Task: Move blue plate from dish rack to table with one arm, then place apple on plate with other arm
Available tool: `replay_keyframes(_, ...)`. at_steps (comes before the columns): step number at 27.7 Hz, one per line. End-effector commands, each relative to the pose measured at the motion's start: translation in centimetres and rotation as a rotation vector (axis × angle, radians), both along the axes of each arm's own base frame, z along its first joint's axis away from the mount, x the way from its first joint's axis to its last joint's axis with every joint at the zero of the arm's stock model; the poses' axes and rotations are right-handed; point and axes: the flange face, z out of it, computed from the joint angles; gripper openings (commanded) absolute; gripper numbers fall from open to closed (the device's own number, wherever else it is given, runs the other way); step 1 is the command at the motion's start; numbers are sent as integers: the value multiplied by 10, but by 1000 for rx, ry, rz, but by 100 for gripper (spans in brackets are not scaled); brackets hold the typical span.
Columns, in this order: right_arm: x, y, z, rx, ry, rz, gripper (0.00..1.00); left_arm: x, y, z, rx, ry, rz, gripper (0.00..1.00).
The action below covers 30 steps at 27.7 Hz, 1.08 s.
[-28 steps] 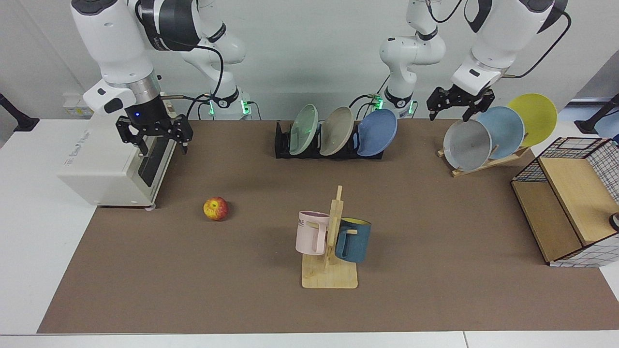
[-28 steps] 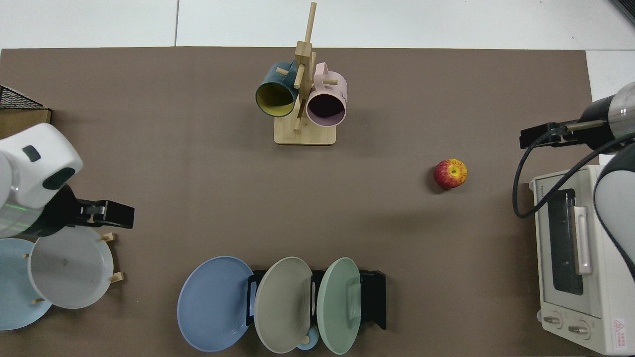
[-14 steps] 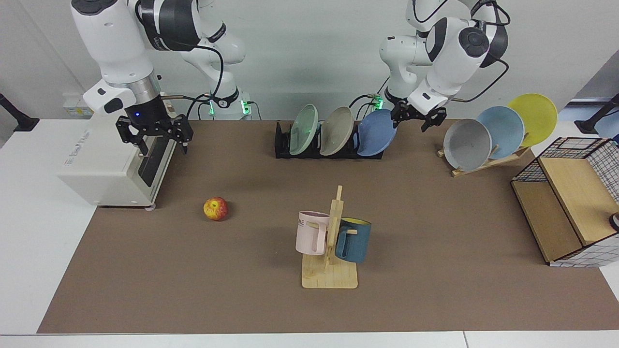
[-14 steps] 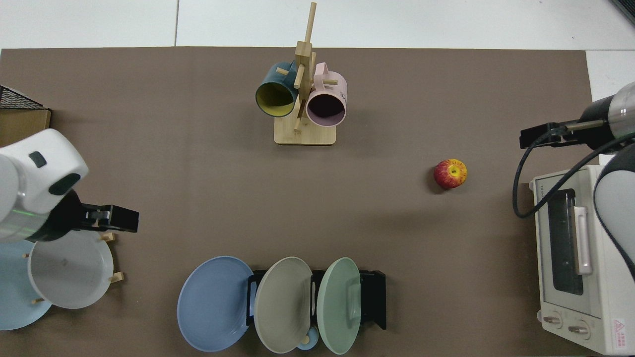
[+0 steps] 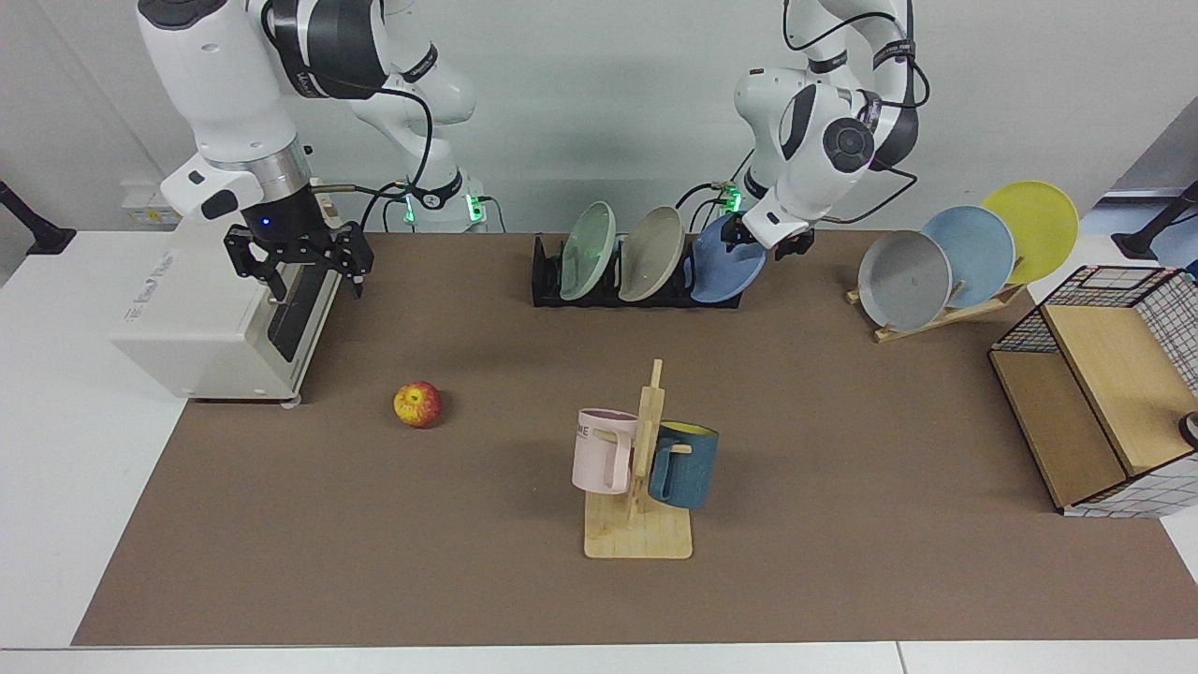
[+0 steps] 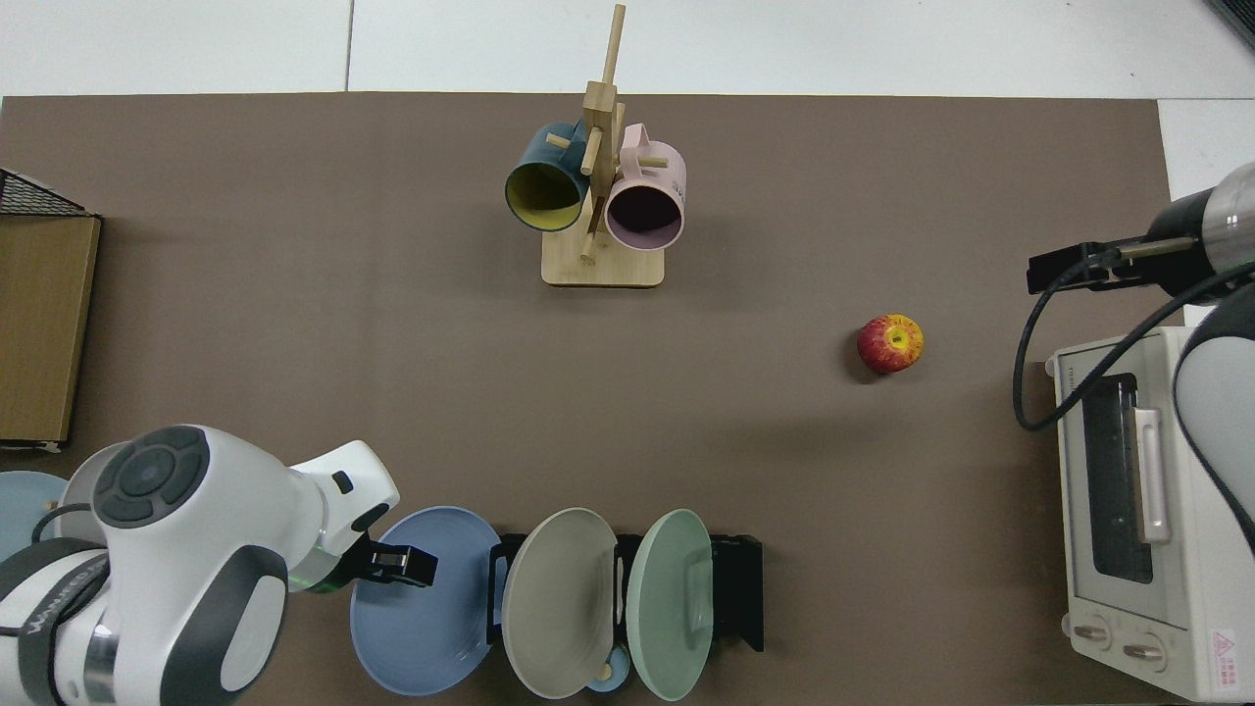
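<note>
Nothing is complete: your left tool (image 5: 763, 239), wide open, reaches the blue plate (image 5: 725, 267) racked in the dish rack (image 5: 547, 281); the right tool (image 5: 299, 262) waits spread; the apple (image 5: 418, 404) lies on the counter (image 5: 842, 449).

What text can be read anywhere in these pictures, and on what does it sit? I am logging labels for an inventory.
"ME": end of a word on the pink mug; the rest is hidden.
Toaster oven: a grey line of print on its side, too blurred to read.
Toaster oven: a red warning-triangle sticker with small print, too small to read.
Left arm: grey lettering on a link, unreadable.
Nothing else bears readable text.
</note>
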Motion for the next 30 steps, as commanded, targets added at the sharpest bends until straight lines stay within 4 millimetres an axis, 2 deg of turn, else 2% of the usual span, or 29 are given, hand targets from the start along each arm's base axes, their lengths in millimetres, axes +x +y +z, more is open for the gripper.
replay_keyframes(1,-6,-1,1,-4,-4,-14,100,-20,-7,1,-13,-3,-18,93)
replay_keyframes(4,-6,-1,1,-4,-4,-14,100,-20,-6,1,-13,-2,-17,64)
replay_keyframes(7,-6,-2,1,-6,-4,-12,100,-21,-7,1,-12,4,-18,27)
replay_keyframes(9,-5,-6,0,-5,-3,-17,100,-20,-7,2,-11,3,-19,12)
replay_keyframes(11,-7,-6,-1,-4,0,-14,100,-18,-6,6,-15,-4,-15,4)
replay_keyframes(15,2,6,-21,25,1,-11,100,-15,-2,22,-3,25,-25,2)
replay_keyframes(18,11,8,-51,44,15,-14,100,-10,4,39,15,37,-26,0)
replay_keyframes(21,13,24,-86,45,37,-3,100,-7,7,52,43,35,-30,0)
replay_keyframes(26,16,30,-145,49,-6,-4,100,4,10,81,60,16,-15,0)
replay_keyframes(30,18,35,-185,50,10,-5,100,24,30,104,43,-26,37,0)
